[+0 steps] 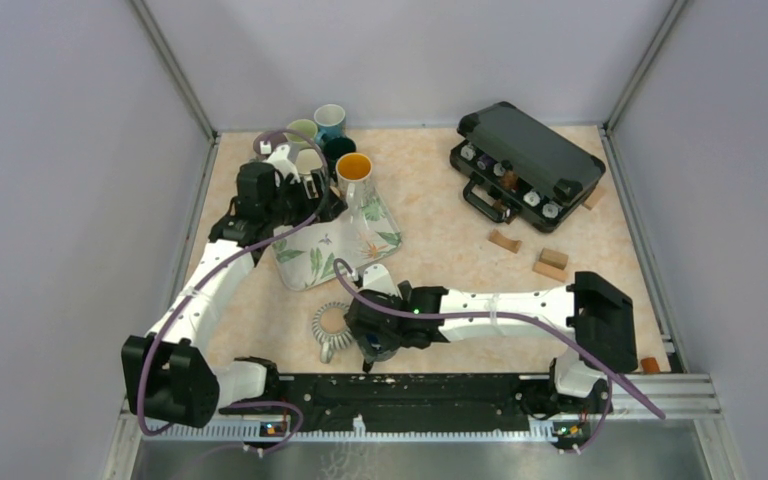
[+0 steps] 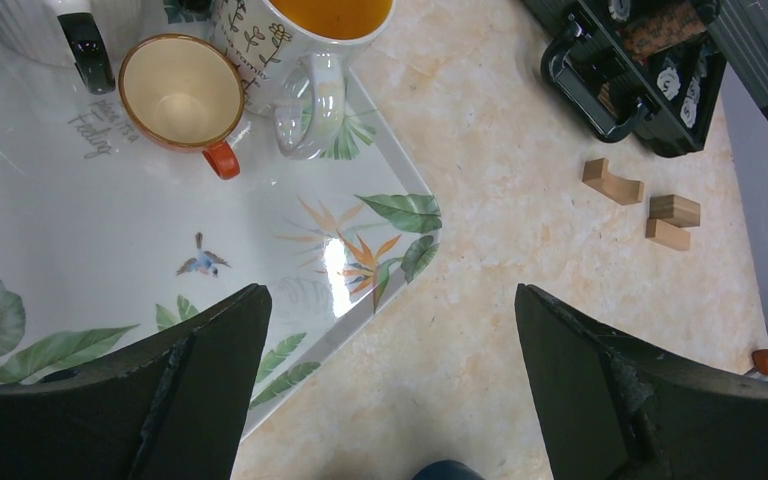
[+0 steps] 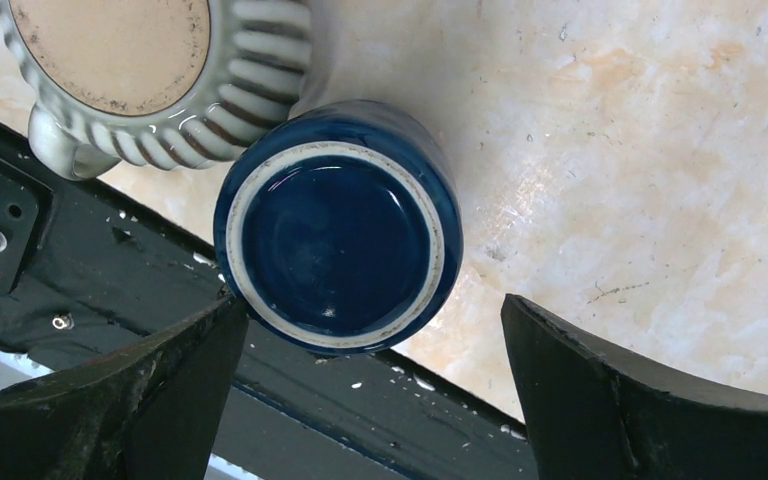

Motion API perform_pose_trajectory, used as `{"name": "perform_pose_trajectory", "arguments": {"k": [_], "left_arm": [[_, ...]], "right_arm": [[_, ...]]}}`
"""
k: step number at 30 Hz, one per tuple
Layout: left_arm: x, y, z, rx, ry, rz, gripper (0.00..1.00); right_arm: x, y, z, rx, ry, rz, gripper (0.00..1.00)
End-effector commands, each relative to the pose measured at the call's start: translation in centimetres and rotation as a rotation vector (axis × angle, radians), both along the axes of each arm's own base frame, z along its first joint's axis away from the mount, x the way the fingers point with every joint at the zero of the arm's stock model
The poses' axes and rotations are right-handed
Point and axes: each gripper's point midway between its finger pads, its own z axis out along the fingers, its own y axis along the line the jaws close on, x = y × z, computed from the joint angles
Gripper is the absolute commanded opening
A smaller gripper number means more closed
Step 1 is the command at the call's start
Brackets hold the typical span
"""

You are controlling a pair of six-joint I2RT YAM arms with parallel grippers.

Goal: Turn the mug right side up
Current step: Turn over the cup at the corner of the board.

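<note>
The blue mug (image 3: 338, 245) stands upside down near the table's front edge, about 6 o'clock in the top view, just beside the black base rail (image 3: 110, 260). Its dark glazed base is recessed inside a pale, unglazed foot ring, and its wall is smooth and round. At its 10 o'clock a ribbed grey mug (image 3: 160, 70) is also inverted, touching it or nearly so, and shows a matte tan base. The right gripper (image 3: 372, 320) hangs above the blue mug with its jaws released wide and gripping nothing, probably so they can drop around the round wall. The left gripper (image 2: 390, 300), equally spread and empty, hovers over a corner of the glossy leaf-printed tray (image 2: 110, 230) at 11 o'clock, likely parked clear.
</note>
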Motion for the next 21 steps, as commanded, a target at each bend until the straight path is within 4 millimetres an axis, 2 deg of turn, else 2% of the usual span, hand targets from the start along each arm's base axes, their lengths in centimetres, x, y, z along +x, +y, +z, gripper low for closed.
{"name": "perform_pose_trajectory", "arguments": {"k": [1,7,16,21], "left_arm": [[0.7,0.0,0.4,-0.011,-0.036,-0.006,0.98],[0.7,-0.1,0.2,-0.024,-0.029,-0.02,0.98],[0.7,-0.1,0.0,-0.03,-0.024,-0.024,0.98],[0.7,0.0,0.0,-0.029,-0.028,-0.022,0.98]], "right_arm": [[0.4,1.1,2.5,0.07,-0.05,0.014,0.99],[0.5,1.7,3.5,0.087,-0.088,0.03,0.99],[0.6,2.5,3.4,0.033,-0.131,0.057,0.99],[0.3,2.4,2.4,-0.003,-0.12,0.071,0.99]]}}
